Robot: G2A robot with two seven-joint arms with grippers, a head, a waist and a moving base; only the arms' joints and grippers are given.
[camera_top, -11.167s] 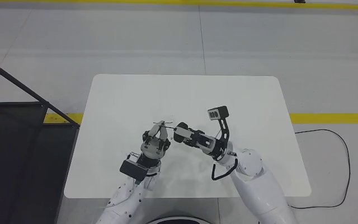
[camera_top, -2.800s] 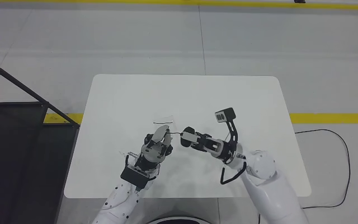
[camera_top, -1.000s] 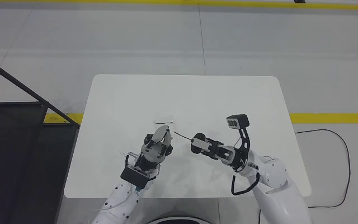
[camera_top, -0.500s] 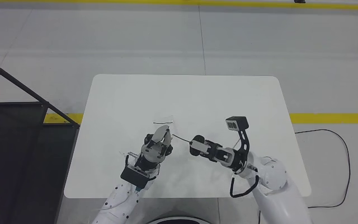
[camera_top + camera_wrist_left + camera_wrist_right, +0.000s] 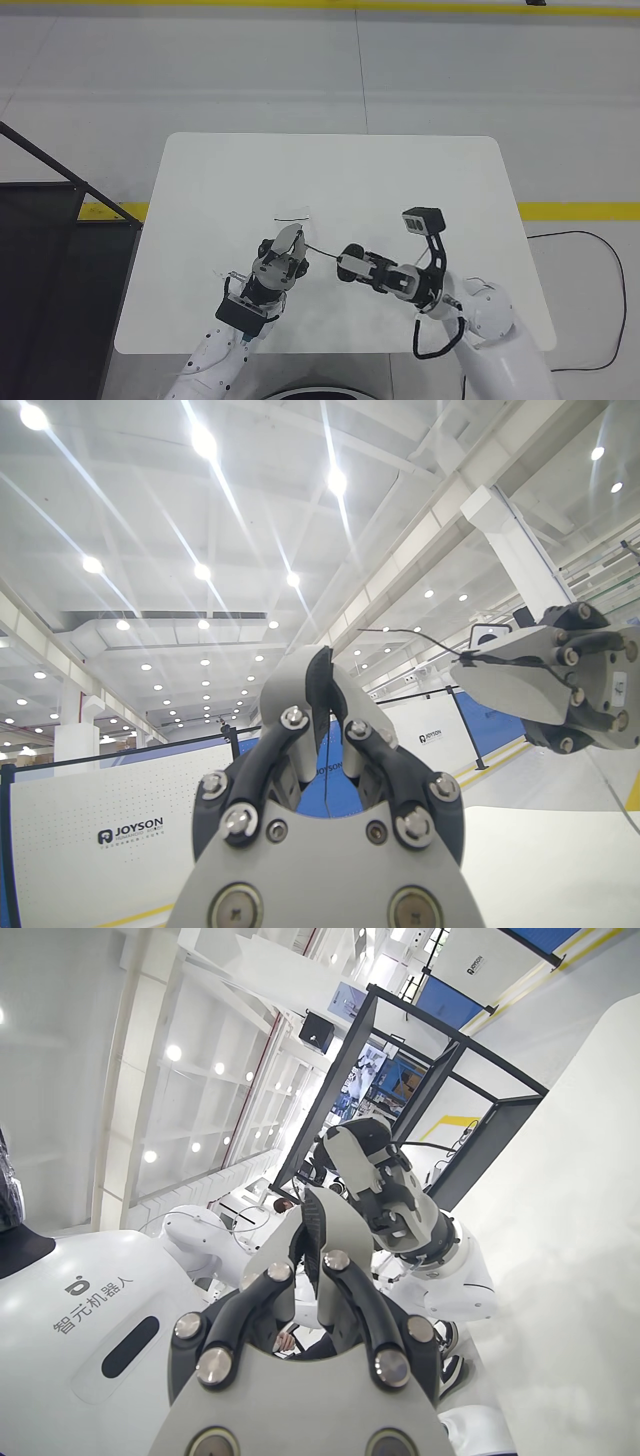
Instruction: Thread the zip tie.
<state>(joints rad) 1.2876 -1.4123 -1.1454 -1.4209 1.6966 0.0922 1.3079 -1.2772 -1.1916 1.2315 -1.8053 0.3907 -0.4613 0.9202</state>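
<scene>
Black and thin, the plastic zip tie [image 5: 322, 250] is pinched in the grey right gripper [image 5: 341, 260], whose jaws are pressed together. Its free tip points toward nine o'clock at the grey left gripper [image 5: 289, 237], just short of touching. That claw is also squeezed together, on a thin dark strand [image 5: 325, 760] that is hard to identify. Since half a second ago the right gripper has crept toward nine o'clock. A second black tie [image 5: 291, 215] lies on the white table [image 5: 420, 180] at the left gripper's twelve o'clock.
</scene>
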